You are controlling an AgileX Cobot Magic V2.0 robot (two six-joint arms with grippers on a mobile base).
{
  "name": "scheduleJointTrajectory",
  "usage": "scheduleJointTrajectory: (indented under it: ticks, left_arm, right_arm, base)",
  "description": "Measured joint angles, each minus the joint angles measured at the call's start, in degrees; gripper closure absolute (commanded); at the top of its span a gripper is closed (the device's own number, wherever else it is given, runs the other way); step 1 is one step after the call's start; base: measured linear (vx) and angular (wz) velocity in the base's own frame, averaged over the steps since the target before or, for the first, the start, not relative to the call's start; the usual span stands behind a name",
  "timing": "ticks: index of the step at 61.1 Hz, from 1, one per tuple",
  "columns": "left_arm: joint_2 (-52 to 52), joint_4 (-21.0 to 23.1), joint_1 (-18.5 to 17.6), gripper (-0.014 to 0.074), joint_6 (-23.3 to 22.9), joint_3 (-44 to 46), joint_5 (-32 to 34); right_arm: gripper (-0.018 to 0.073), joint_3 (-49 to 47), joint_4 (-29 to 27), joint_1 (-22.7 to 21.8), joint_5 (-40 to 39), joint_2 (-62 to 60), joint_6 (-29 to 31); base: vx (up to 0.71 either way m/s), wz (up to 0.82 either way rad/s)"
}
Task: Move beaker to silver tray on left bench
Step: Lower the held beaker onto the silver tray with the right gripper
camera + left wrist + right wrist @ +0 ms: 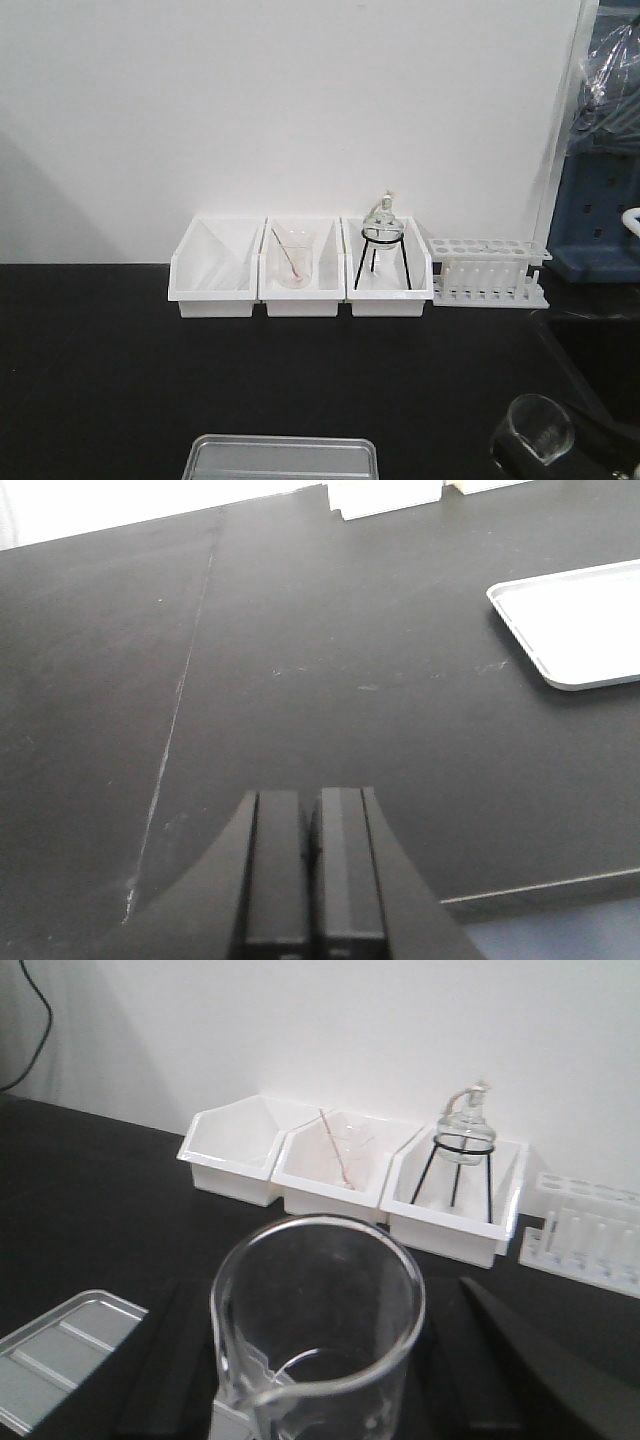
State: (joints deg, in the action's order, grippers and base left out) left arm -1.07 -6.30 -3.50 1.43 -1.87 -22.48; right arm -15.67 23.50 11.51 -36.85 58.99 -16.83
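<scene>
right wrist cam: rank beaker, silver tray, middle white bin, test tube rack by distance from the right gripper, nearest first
1. Beaker: in the right gripper, between its fingers.
2. Silver tray: low left on the black bench.
3. Middle white bin: against the back wall, holding a larger beaker with a rod.
4. Test tube rack: far right by the wall; close to the bin in range, so 3 and 4 are tentative.

The left gripper (312, 865) is showing 2 flat matte-black fingers (275, 865) on a flaring black base

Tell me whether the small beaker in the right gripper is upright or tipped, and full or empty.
Tipped and empty: the beaker shows its round end almost face-on in the right wrist view, with clear walls and no liquid visible inside.
</scene>
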Motion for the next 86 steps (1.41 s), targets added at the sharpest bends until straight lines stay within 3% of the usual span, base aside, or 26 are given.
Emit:
scheduleJointTrajectory:
  ticks: [11, 20, 36, 60, 73, 86]
  left_arm:
    - [0.0, 0.0, 0.0, 0.0595, 0.0, 0.0, 0.0]
    - [0.0, 0.0, 0.0, 0.0595, 0.0, 0.0, 0.0]
    - [0.0, 0.0, 0.0, 0.0595, 0.0, 0.0, 0.0]
    - [0.0, 0.0, 0.0, 0.0595, 0.0, 0.0, 0.0]
    - [0.0, 0.0, 0.0, 0.0595, 0.0, 0.0, 0.0]
    - [0.0, 0.0, 0.0, 0.0595, 0.0, 0.0, 0.0]
  right_arm:
    - [0.0571, -6.6, 7.1, 0.6, -10.2, 18.2, -0.1]
    - [0.0571, -15.4, 10.4, 4.6, -14.1, 33.1, -0.2]
    - [0.0571, -29.2, 11.3, 11.9, -14.6, 52.2, -0.4]
    - [0.0554, -33.7, 8.2, 12.9, -13.5, 61.2, -0.4]
    - [0.0445, -33.8, 6.7, 12.9, -13.3, 61.5, 1.6]
    - [0.0203, -33.8, 6.6, 12.9, -13.2, 61.5, 1.6]
  base:
    - [0.0, 0.0]
    - [0.0, 0.0]
    - [0.0, 0.0]
    - [0.0, 0.0]
    - [0.0, 0.0]
    - [0.0, 0.0]
